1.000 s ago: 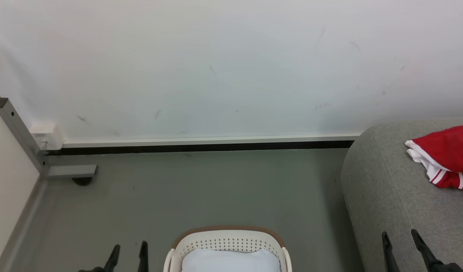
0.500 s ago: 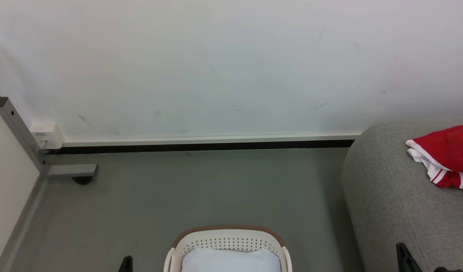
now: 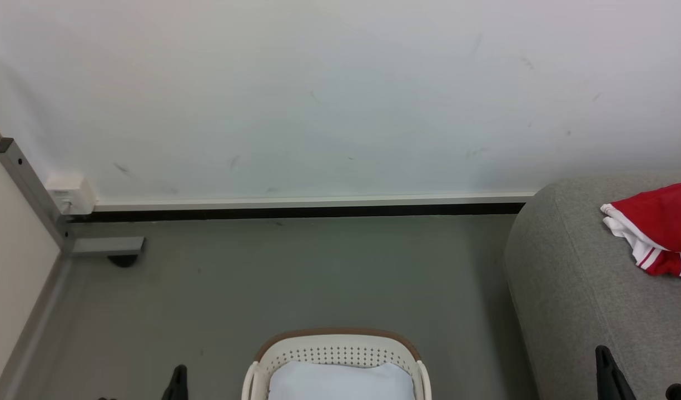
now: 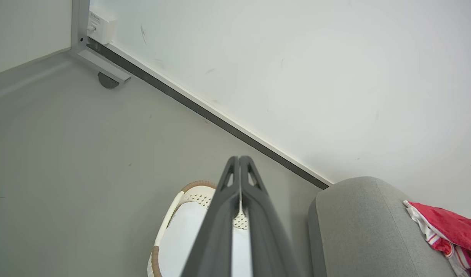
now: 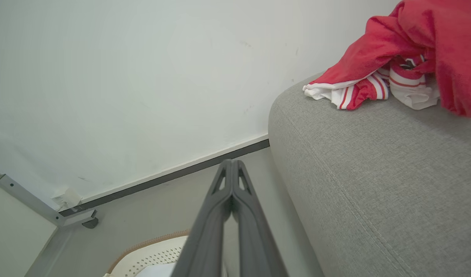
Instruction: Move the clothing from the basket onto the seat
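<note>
Facing a scuffed white wall (image 3: 340, 100) across grey floor (image 3: 296, 278), with the clothing (image 3: 660, 225) lying bunched on the seat (image 3: 573, 289) at the right edge.
Showing a grey metal bracket (image 3: 31, 189) and pale socket box (image 3: 69, 194) at middle left, well apart from the rest; finding the basket (image 3: 334, 349) at bottom centre, holding a pale bluish-white pad (image 3: 340, 384); pressing left fingers (image 4: 220, 215) tip to tip, gripping nothing, and right fingers (image 5: 210, 227) together likewise, beside the seat's rounded end.

Scuffed white wall (image 3: 318, 100) is met by plain grey floor (image 3: 296, 278), dark skirting strip (image 3: 296, 211) in between; a grey metal post (image 3: 31, 194) and small white box (image 3: 70, 194) are tucked far left.
</note>
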Motion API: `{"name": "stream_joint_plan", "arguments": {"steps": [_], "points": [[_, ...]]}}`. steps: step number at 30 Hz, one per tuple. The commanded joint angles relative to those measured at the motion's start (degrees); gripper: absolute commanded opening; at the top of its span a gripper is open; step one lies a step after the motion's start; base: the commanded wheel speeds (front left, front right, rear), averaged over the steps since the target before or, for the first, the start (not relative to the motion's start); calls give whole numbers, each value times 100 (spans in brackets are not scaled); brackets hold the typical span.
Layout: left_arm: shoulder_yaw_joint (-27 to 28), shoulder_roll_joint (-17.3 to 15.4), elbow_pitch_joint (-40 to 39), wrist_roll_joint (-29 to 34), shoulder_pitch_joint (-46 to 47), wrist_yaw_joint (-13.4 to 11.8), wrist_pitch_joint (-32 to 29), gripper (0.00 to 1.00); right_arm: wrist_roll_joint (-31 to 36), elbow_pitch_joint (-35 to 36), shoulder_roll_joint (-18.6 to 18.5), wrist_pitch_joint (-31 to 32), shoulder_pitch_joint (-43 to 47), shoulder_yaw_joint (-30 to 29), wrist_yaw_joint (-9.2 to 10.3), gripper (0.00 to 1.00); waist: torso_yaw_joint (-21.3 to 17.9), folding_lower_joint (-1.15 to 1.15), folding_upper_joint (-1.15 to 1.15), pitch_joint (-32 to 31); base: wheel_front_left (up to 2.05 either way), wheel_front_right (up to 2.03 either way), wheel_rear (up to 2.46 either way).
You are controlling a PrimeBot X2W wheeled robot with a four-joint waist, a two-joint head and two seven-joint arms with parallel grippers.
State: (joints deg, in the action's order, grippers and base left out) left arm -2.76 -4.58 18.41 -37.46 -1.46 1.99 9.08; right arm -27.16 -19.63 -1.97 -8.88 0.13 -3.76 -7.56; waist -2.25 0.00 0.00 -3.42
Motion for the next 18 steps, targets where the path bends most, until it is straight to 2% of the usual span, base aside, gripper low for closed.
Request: {"name": "stream_joint_plan", "arguments": {"steps": [1,18], "points": [[47,-17,-90,-167,145,28,-31,0,-191,113,-56,34,-151,-20,2,0,2,0,0,2,0,0,0],[261,28,-184,-1449,308,157,-397,0,-1711,233,-72,394,-282,-84,4,0,39,0,0,62,0,0,0]]}}
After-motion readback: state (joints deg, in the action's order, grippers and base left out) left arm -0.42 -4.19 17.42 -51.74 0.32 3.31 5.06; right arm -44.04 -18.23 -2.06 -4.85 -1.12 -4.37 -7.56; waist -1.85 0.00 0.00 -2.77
